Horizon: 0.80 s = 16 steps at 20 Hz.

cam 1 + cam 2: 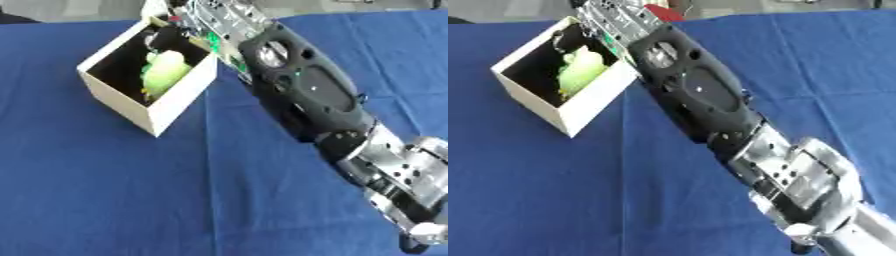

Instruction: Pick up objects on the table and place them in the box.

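Right eye view shows something red (662,12) at twelve o'clock beyond the right hand (614,20), whose grasp I cannot tell, reaching over the box (179,97) holding a green object (164,72).

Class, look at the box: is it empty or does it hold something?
Not empty. The open-topped box holds a light green object inside.

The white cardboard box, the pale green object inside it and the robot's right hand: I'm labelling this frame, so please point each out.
White cardboard box (179,102): left eye view, near outer wall.
Pale green object (166,72): left eye view, its middle.
Right hand (614,20): right eye view, silver back of the hand at the box's far corner.
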{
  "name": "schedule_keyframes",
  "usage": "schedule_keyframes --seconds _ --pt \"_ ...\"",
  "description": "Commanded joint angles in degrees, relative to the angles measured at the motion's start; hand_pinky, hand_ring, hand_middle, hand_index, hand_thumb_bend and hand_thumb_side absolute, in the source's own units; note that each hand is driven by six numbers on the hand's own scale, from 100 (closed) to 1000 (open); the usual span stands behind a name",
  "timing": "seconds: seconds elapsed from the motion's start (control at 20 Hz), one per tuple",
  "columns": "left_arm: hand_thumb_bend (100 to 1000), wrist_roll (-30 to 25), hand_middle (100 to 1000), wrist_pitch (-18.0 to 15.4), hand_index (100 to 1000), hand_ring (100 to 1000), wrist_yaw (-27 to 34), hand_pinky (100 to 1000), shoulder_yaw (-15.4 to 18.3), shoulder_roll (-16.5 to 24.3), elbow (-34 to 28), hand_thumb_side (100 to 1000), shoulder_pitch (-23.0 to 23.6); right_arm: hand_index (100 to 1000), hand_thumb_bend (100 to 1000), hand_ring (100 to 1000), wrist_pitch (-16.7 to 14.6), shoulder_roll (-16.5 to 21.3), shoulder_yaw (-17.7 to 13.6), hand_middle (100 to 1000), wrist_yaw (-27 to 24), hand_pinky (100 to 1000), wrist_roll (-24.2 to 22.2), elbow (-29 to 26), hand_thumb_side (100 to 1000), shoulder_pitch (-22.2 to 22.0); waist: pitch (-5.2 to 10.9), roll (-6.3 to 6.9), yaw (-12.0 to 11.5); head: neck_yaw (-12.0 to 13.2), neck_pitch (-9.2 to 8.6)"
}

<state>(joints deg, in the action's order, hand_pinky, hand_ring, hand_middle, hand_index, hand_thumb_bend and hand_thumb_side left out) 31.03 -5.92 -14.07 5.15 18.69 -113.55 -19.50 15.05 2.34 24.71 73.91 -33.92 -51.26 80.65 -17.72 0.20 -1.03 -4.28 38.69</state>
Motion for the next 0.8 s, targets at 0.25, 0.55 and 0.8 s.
schedule_keyframes --seconds 0.25,0.55,0.8 --pt "338 0.05 664 0.34 862 601 0.10 490 0.09 0.70 -1.04 689 -0.42 1000 142 929 1.58 1.61 0.38 882 -4.40 941 -0.43 -4.70 827 1.48 1.50 0.10 0.12 0.27 -0.05" --pt "341 0.19 662 0.53 861 601 -0.10 491 0.24 1.03 -1.04 691 -0.13 1000 100 912 3.95 7.94 1.89 869 -11.58 939 -3.01 -19.23 762 1.47 1.81 -0.13 0.71 1.21 0.48" --pt "341 0.43 662 0.56 860 601 -0.44 491 0.48 1.37 -1.04 691 0.06 972 100 917 5.41 15.93 1.69 865 -13.66 925 -6.62 -34.66 670 -0.91 1.95 -0.24 1.31 2.51 0.90"
